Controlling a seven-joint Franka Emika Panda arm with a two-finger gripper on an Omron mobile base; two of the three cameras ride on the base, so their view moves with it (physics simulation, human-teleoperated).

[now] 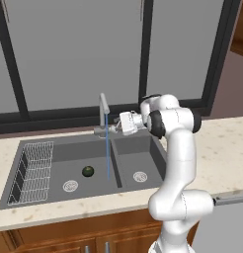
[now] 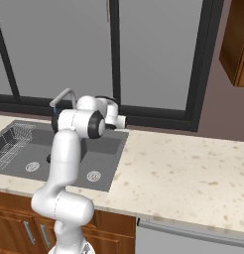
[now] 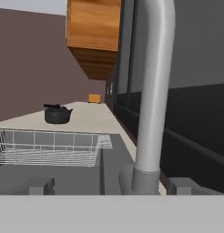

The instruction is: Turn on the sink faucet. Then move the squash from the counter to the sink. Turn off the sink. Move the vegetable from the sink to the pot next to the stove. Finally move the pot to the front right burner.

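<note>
The sink faucet (image 1: 103, 106) stands behind the sink (image 1: 143, 153), and a thin blue stream of water falls from its spout into the left basin. The squash (image 1: 87, 171), a small dark green ball, lies on the floor of that basin near a drain. My gripper (image 1: 109, 128) is open and level with the faucet's base, just right of it. In the hand view the grey faucet column (image 3: 152, 91) rises close up between my spread fingertips (image 3: 41, 185), nearer the right one. The stove is out of view.
A wire rack (image 1: 32, 170) fills the left end of the sink. A squat black pot (image 3: 57, 113) sits on the counter (image 1: 222, 148) beyond the rack, with a small orange thing (image 3: 94, 98) farther back. Dark-framed windows run right behind the faucet.
</note>
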